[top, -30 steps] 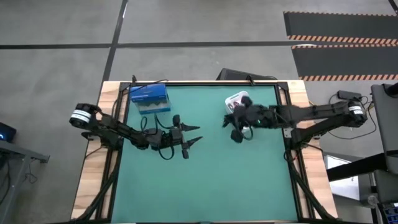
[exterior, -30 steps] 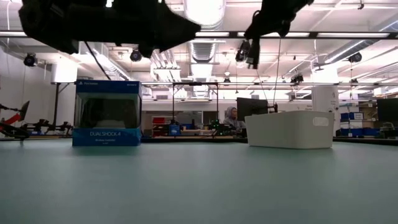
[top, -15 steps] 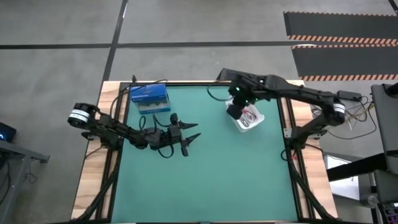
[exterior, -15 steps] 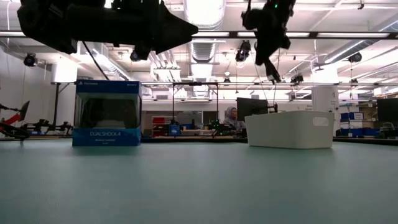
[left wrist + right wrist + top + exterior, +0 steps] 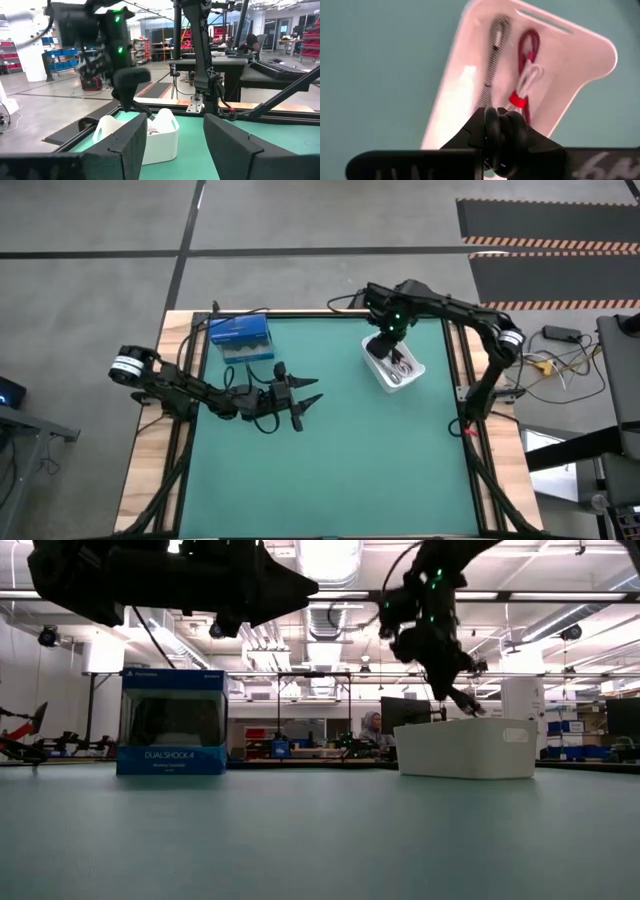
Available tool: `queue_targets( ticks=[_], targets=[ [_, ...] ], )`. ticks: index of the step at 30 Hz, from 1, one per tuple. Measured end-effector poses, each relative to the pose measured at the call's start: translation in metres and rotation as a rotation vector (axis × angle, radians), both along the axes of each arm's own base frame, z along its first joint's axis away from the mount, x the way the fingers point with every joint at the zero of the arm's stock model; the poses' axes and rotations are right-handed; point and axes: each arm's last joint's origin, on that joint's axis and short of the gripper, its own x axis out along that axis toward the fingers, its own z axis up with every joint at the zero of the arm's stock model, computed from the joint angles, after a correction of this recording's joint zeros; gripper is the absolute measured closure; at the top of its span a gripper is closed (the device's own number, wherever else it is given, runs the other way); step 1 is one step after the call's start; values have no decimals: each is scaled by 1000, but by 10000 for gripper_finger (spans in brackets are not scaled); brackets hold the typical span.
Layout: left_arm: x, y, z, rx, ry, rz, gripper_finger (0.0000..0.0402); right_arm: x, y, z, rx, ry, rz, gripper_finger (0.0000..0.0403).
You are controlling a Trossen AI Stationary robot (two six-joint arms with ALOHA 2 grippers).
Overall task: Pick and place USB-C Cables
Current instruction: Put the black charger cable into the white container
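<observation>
A white bin [image 5: 395, 364] stands by the table's far right corner. In the right wrist view, a silver-grey cable [image 5: 492, 55], a red cable [image 5: 530, 42] and a white-and-red cable [image 5: 525, 85] lie in it. My right gripper [image 5: 384, 347] hangs over the bin's far end, just above its rim [image 5: 465, 722] in the low view, shut and empty. My left gripper [image 5: 317, 391] waits open above the table's middle left, touching nothing. My right gripper holds nothing between its two fingers [image 5: 465, 137]. It comes from above, pointing almost straight down toward the bin.
A blue DualShock box [image 5: 240, 337] stands at the far left of the green mat [image 5: 330, 470]. Wooden table edges and black frame rails border the mat. The mat's near half lies bare. The left wrist view shows the bin [image 5: 160, 132] and the right arm beyond it.
My right arm has swung from the table's right middle toward the far edge and over the bin. Its gripper has tipped downward and come down from high above to just over the bin's rim, staying shut. The left arm has kept still.
</observation>
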Motion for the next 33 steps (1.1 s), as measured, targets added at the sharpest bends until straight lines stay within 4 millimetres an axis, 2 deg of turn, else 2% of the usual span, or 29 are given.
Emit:
queue_targets(
  ticks=[8, 18, 27, 33],
  targets=[
    [0, 0, -1, 3, 14, 0, 221, 0, -23, -31, 69, 93, -37, 380],
    [0, 1, -4, 4, 42, 33, 221, 8, -27, -58, 177, 135, -20, 380],
    [0, 2, -5, 4, 48, 45, 221, 11, -29, -69, 205, 155, -17, 380],
    [0, 2, -5, 4, 49, 45, 221, 12, -30, -70, 196, 143, -18, 380]
  ],
)
